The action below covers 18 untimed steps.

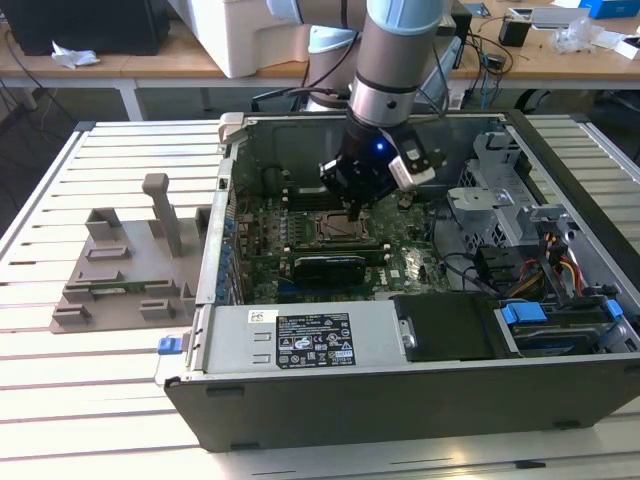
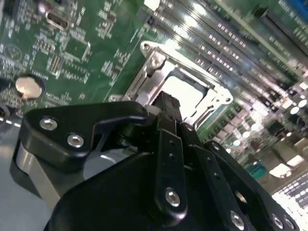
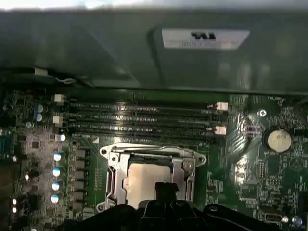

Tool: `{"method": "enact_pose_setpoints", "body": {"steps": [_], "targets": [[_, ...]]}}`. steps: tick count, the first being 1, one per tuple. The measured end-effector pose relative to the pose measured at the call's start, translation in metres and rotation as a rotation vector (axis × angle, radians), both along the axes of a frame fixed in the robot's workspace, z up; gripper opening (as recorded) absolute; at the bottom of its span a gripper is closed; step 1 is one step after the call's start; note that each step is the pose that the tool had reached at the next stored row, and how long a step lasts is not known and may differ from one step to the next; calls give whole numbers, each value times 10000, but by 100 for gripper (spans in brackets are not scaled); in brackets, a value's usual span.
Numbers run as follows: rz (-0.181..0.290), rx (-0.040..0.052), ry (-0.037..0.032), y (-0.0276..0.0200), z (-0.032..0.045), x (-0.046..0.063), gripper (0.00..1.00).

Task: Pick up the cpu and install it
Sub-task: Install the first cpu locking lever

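Note:
The cpu (image 3: 142, 179) is a silvery square plate lying flat inside the metal socket frame (image 3: 111, 166) on the green motherboard; in the second wrist view the cpu (image 2: 185, 94) shows pale within the frame (image 2: 154, 57). My black gripper (image 3: 166, 189) hangs just over the cpu's near edge, fingers pressed together with nothing seen between them. In the exterior view my gripper (image 1: 355, 208) reaches down into the open computer case, right above the socket (image 1: 332, 228). I cannot tell whether the fingertips touch the plate.
Memory slots (image 3: 139, 120) run beside the socket, and a coin battery (image 3: 279, 139) sits nearby. In the case (image 1: 400, 385) are a black card (image 1: 330, 266), cables and drive bays (image 1: 560, 325). A grey holder tray (image 1: 120, 275) stands on the slatted table at the exterior view's left.

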State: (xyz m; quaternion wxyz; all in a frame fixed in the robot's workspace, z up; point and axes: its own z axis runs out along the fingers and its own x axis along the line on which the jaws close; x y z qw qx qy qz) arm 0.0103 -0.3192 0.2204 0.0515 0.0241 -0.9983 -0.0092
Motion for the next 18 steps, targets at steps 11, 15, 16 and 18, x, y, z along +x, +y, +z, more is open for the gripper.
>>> {"method": "enact_pose_setpoints", "body": {"steps": [11, 15, 16, 18], "targets": [[0, 3, -4, -2, 449, 0, 11], [-1, 2, -4, -2, 450, 0, 11], [0, 2, -4, -2, 450, 0, 11], [-1, 2, -4, -2, 451, 0, 11]]}}
